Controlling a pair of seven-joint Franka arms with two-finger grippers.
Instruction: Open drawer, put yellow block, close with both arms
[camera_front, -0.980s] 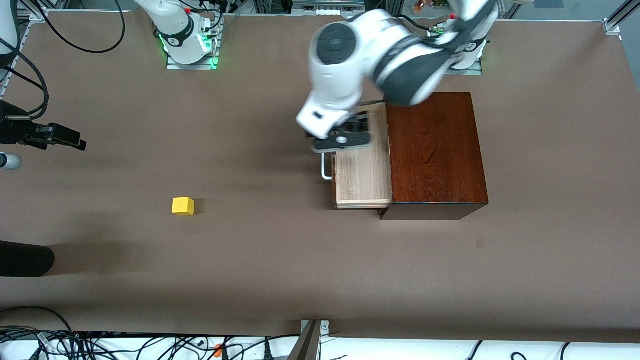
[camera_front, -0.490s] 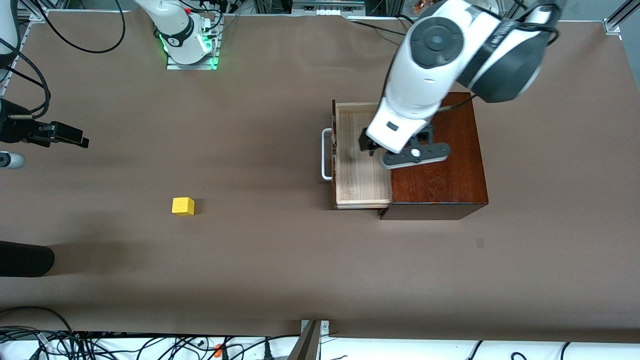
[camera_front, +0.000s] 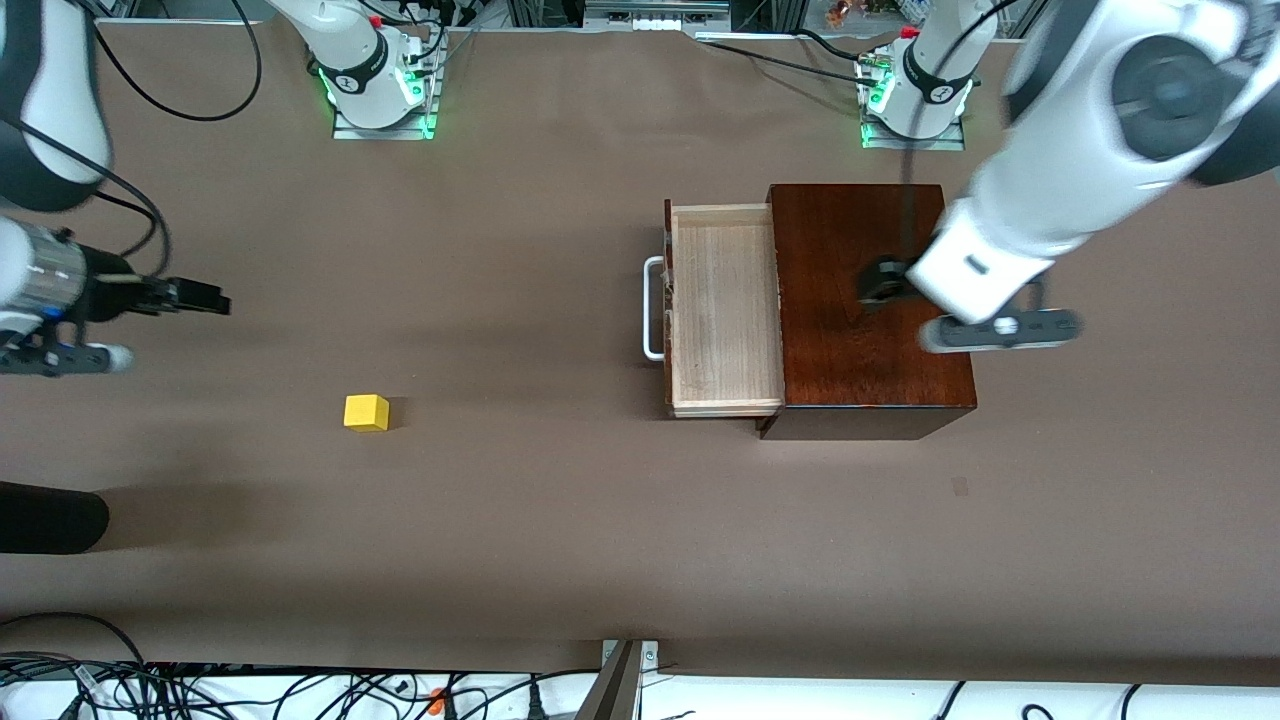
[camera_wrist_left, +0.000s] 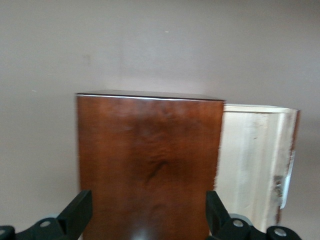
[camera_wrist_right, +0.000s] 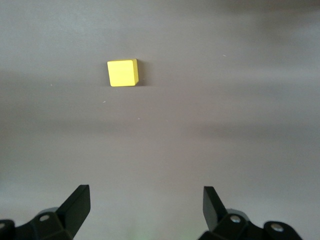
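The drawer (camera_front: 725, 310) stands pulled out of the dark-brown wooden box (camera_front: 870, 330), its pale tray bare and its white bar handle (camera_front: 651, 308) facing the right arm's end. My left gripper (camera_front: 882, 283) hovers open over the box top; the left wrist view shows the box (camera_wrist_left: 150, 160) between the open jaws of the gripper (camera_wrist_left: 147, 202) and the tray (camera_wrist_left: 255, 160) beside it. The yellow block (camera_front: 366, 412) lies on the table toward the right arm's end. My right gripper (camera_front: 205, 298) is open and empty, and the block (camera_wrist_right: 122, 72) lies ahead of the gripper (camera_wrist_right: 146, 195) in the right wrist view.
A black rounded object (camera_front: 50, 518) juts in at the table's edge on the right arm's end, nearer the front camera than the block. Cables (camera_front: 200, 690) run along the nearest table edge. The two arm bases (camera_front: 375, 80) stand at the farthest edge.
My left gripper has swung from the drawer handle, across the tray, to over the box top. My right gripper has moved a little toward the table's middle. Drawer and block have not moved.
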